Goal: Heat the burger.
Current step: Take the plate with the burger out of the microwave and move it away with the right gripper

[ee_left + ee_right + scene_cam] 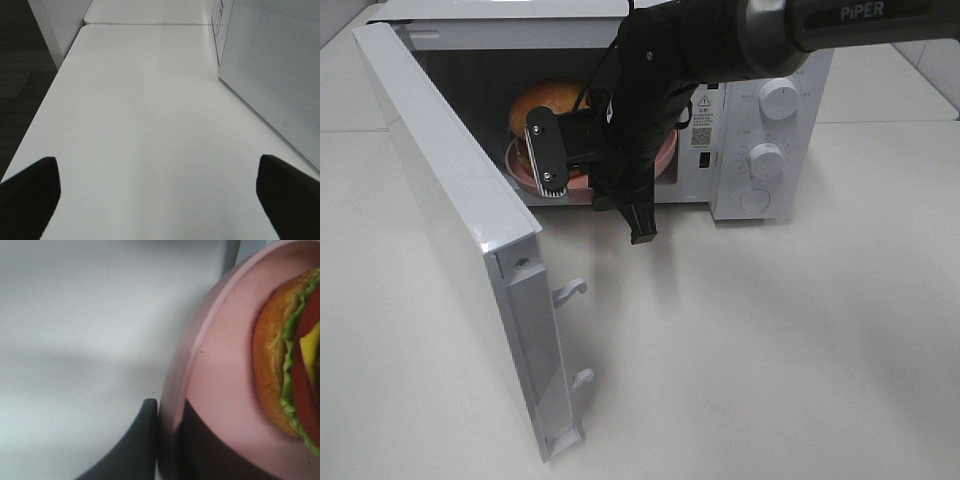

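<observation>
Nearest to you, the microwave door [460, 250] stands swung wide at about 8 o'clock on the white table [770, 340], so nothing blocks the opening. The left gripper [160, 200] hangs over bare tabletop beside that door, jaws spread wide and empty; leave it there, clear of the door's swing.

Further in, at 12 o'clock, the right gripper [170, 440] is pinched tight on the rim of the pink plate [220, 365], one finger above and one below the edge. The burger [292, 360] sits on that plate with its bun, lettuce and cheese turned toward the wrist camera. From above, plate and burger [552, 103] lie just inside the microwave [750, 150] cavity, though the arm hides most of them, so you can't be sure whether the plate rests fully on the floor.

Slide the plate in level and slowly, keeping the grip on the rim only. Push toward the middle of the cavity so the door clears it. Let go only once the plate sits flat, then draw straight back.
</observation>
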Robot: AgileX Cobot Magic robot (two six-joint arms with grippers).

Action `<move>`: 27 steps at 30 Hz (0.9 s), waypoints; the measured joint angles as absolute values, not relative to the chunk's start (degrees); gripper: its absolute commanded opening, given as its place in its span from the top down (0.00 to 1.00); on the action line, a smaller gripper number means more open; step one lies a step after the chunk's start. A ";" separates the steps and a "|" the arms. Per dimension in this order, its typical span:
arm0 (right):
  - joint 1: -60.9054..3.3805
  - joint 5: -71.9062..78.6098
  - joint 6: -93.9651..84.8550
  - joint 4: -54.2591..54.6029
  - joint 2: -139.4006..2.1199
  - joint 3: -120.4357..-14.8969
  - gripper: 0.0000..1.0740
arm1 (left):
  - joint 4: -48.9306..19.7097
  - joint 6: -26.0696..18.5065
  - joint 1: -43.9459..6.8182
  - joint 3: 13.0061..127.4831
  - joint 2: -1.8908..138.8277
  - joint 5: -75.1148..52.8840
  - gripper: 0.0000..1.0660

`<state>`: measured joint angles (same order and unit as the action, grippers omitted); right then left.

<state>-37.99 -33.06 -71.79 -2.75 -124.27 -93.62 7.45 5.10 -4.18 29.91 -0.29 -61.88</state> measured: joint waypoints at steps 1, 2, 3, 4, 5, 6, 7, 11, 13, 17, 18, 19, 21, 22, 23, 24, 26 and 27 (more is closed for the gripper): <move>-37.99 -32.60 -72.25 -2.52 -123.82 -92.99 1.00 | 7.45 5.10 -4.18 29.91 -0.29 -61.88 0.06; -37.99 -31.46 -72.71 -2.46 -123.01 -91.56 1.00 | 7.45 5.10 -4.18 29.91 -0.29 -61.88 0.06; -37.99 -31.46 -72.71 -2.46 -123.01 -91.56 1.00 | 7.45 5.10 -4.18 29.91 -0.29 -61.88 0.06; -37.99 -30.77 -72.82 -2.46 -122.10 -90.07 1.00 | 7.45 5.10 -4.18 29.91 -0.29 -61.82 0.06; -37.99 -30.77 -72.82 -2.46 -122.10 -90.07 1.00 | 7.45 5.10 -4.18 29.91 -0.29 -61.82 0.06; -37.99 -30.42 -72.88 -2.46 -121.81 -89.55 1.00 | 7.45 5.10 -4.18 29.91 -0.29 -61.82 0.06; -37.99 -29.74 -73.22 -2.46 -121.07 -88.24 1.00 | 7.45 5.10 -4.18 29.91 -0.29 -61.82 0.06; -37.99 -27.50 -74.89 -2.52 -118.95 -84.68 1.00 | 7.45 5.10 -4.18 29.91 -0.29 -61.76 0.06; -37.99 -26.64 -75.29 -2.52 -118.37 -83.59 1.00 | 7.45 5.10 -4.18 29.91 -0.29 -61.76 0.06; -38.04 -21.94 -75.75 -2.52 -115.34 -79.07 1.00 | 7.45 5.10 -4.18 29.91 -0.29 -61.76 0.06; -38.04 -21.94 -75.75 -2.52 -115.34 -79.07 1.00 | 7.45 5.10 -4.18 29.91 -0.29 -61.76 0.06; -38.04 -19.71 -75.92 -2.52 -114.13 -76.89 1.00 | 7.45 5.10 -4.18 29.91 -0.29 -61.76 0.06; -38.04 -18.74 -76.09 -2.52 -113.39 -75.75 1.00 | 7.45 5.10 -4.18 29.91 -0.29 -61.76 0.06; -38.27 -17.36 -76.32 -2.64 -112.13 -73.63 1.00 | 7.45 5.10 -4.18 29.91 -0.29 -61.76 0.06; -38.27 -17.36 -76.32 -2.64 -112.13 -73.63 1.00 | 7.45 5.10 -4.18 29.91 -0.29 -61.76 0.06; -38.50 -16.44 -76.72 -2.64 -110.64 -71.68 1.00 | 7.45 5.10 -4.18 29.91 -0.29 -61.76 0.06; -38.56 -15.30 -76.89 -2.64 -109.21 -69.44 1.00 | 7.45 5.10 -4.18 29.91 -0.29 -61.76 0.06; -38.56 -14.73 -77.06 -2.64 -108.63 -68.30 1.00 | 7.45 5.10 -4.18 29.91 -0.29 -61.76 0.06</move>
<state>-38.56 -14.73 -77.06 -2.64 -108.63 -68.30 7.45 5.10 -4.18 29.91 -0.29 -61.76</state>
